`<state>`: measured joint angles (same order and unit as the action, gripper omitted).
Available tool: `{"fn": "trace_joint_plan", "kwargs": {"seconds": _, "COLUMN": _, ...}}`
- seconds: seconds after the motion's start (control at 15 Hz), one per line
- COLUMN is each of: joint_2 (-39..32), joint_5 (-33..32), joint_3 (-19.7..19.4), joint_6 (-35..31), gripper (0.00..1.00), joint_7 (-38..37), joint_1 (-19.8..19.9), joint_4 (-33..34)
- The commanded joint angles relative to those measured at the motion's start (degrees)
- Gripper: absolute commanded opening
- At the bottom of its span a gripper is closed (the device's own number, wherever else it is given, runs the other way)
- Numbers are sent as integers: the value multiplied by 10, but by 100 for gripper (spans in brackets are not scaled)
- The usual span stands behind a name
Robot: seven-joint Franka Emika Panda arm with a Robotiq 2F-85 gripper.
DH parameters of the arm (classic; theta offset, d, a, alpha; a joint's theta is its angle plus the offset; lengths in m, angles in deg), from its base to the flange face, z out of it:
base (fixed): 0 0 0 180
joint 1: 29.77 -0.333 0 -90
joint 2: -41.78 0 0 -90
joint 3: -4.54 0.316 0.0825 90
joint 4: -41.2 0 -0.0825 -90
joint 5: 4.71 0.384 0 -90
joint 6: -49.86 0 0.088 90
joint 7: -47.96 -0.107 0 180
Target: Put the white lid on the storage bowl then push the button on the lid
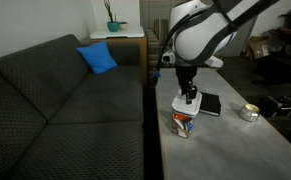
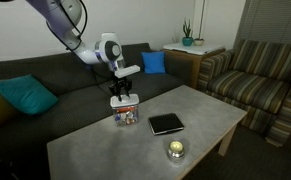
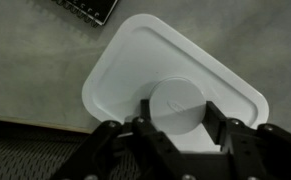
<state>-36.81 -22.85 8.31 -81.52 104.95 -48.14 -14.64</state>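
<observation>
Closest to the wrist camera, the tool [image 3: 178,120] has its fingers [image 3: 143,122] set apart on either side of the round raised button [image 3: 175,98], close against its edge. Whether they pinch it or merely straddle it I cannot tell. The button sits at the middle of the white lid [image 3: 125,60], which lies flat and turned diagonally in the view, with grey bench [image 3: 25,60] around it and the corner of a black book [image 3: 85,8] beyond.

The wrist view hides the bowl entirely. In both exterior views the bowl [image 1: 184,123] [image 2: 124,116] stands directly under the lid, its coloured contents showing, and the lid looks to be resting on its rim or just above it. The frames are too small to show a gap.

I judge the placing step to be at or near its end. The next move calls for letting go if anything is gripped, bringing the fingers together, and pressing straight down on the button, kept centred so the bowl does not tip or slide.

Farther along the bench lie the book and a small round tin [image 2: 175,150], both clear of the work.
</observation>
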Motion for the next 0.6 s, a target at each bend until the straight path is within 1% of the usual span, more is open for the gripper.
{"fn": "trace_joint_plan", "kwargs": {"seconds": 0.0, "joint_2": -8, "joint_5": -7, "joint_3": -9, "joint_6": -14, "gripper": 86, "joint_7": -2, "joint_1": -1, "joint_4": 3}}
{"fn": "trace_joint_plan", "kwargs": {"seconds": 0.07, "joint_2": -4, "joint_5": -9, "joint_3": -12, "joint_6": -18, "gripper": 94, "joint_7": -3, "joint_1": -2, "joint_4": -3}}
{"fn": "trace_joint_plan", "kwargs": {"seconds": 0.13, "joint_2": 1, "joint_5": -10, "joint_3": -13, "joint_6": -21, "gripper": 98, "joint_7": -3, "joint_1": -1, "joint_4": -8}}
{"fn": "trace_joint_plan", "kwargs": {"seconds": 0.2, "joint_2": 7, "joint_5": -10, "joint_3": -13, "joint_6": -28, "gripper": 100, "joint_7": 0, "joint_1": 0, "joint_4": -14}}
{"fn": "trace_joint_plan", "kwargs": {"seconds": 0.53, "joint_2": 24, "joint_5": -6, "joint_3": -4, "joint_6": -87, "gripper": 100, "joint_7": 13, "joint_1": 8, "joint_4": -33}}
